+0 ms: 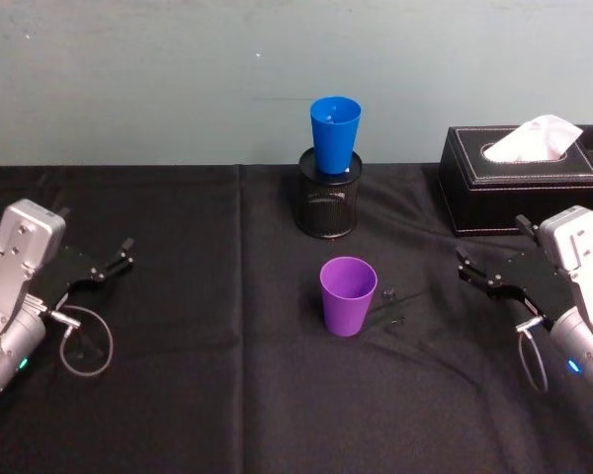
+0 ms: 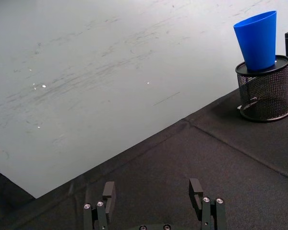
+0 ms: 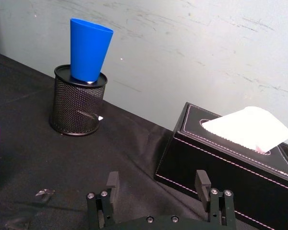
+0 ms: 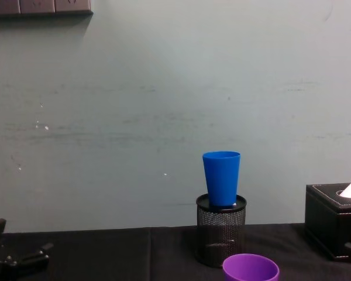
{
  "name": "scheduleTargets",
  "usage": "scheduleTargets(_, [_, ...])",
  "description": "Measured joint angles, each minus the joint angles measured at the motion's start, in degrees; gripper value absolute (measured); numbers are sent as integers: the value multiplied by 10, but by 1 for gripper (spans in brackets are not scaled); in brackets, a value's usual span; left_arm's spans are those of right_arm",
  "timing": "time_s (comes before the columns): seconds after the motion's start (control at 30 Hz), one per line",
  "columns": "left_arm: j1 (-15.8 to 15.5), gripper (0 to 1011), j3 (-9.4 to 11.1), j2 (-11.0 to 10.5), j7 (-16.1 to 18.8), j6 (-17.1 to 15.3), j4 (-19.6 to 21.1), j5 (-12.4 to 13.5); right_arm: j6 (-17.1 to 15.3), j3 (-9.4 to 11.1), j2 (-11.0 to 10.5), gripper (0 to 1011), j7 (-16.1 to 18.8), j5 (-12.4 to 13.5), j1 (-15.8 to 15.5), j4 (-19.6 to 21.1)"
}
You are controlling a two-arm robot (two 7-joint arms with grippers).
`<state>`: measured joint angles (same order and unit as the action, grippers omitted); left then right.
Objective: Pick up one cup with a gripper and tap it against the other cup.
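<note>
Left gripper [image 2: 152,194]: near the table's [image 1: 178,395] left edge, jaws released, empty, clear of both cups.
Blue cup [image 1: 335,133]: upright atop the mesh pen holder [image 1: 328,202], back edge, centre; raised, so its wall is exposed for tapping.
Purple cup [image 1: 348,296]: upright mid-table, free-standing, open to a side grasp.
Tissue box [image 1: 524,178]: back right corner.
Right gripper [image 3: 157,184]: near the right edge, jaws released, empty; the nearer gripper to the purple cup.

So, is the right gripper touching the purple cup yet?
Apart. The head view shows a wide stretch of bare black cloth between the open right gripper and the purple cup.
</note>
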<state>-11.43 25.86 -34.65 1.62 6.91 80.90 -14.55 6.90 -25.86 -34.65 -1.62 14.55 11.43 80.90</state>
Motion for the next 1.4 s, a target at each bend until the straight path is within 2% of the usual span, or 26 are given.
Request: scheduleTargets(1.4, [0,1000,0,0,0,0,0,0,0,0,0,1004,0,0,0,0])
